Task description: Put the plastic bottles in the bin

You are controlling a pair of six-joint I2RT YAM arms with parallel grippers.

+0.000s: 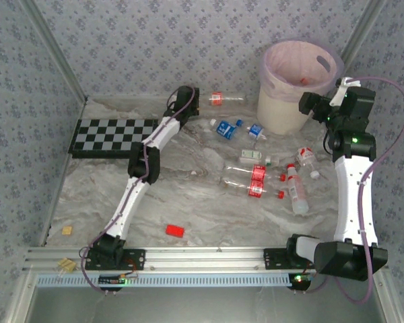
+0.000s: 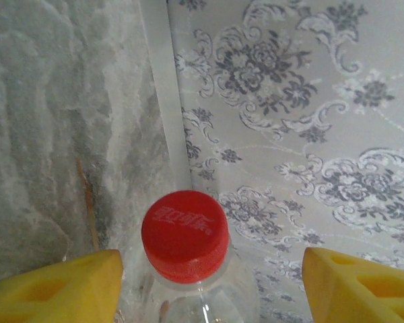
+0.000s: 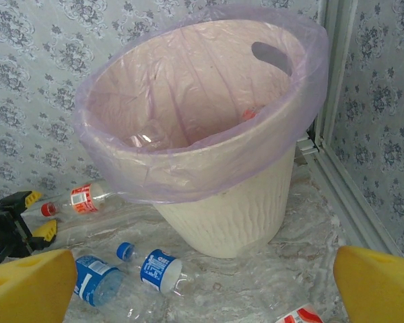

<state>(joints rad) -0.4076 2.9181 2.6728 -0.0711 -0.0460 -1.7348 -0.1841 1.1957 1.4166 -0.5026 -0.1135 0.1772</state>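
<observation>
Between the wide-open left jaws lies a red-capped bottle [image 2: 186,235], ungripped; the right jaws gape empty facing the bin [image 3: 223,210].

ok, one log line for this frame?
left gripper: open, straddling red-capped clear bottle by back wall | right gripper: open, empty, facing bin

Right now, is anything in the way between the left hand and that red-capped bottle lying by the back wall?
Nothing visible is. In the left wrist view, the yellow fingers of the left hand sit open on either side of the red-capped bottle, with a bare gap on each side. The bottle lies close to the patterned back wall.
</observation>
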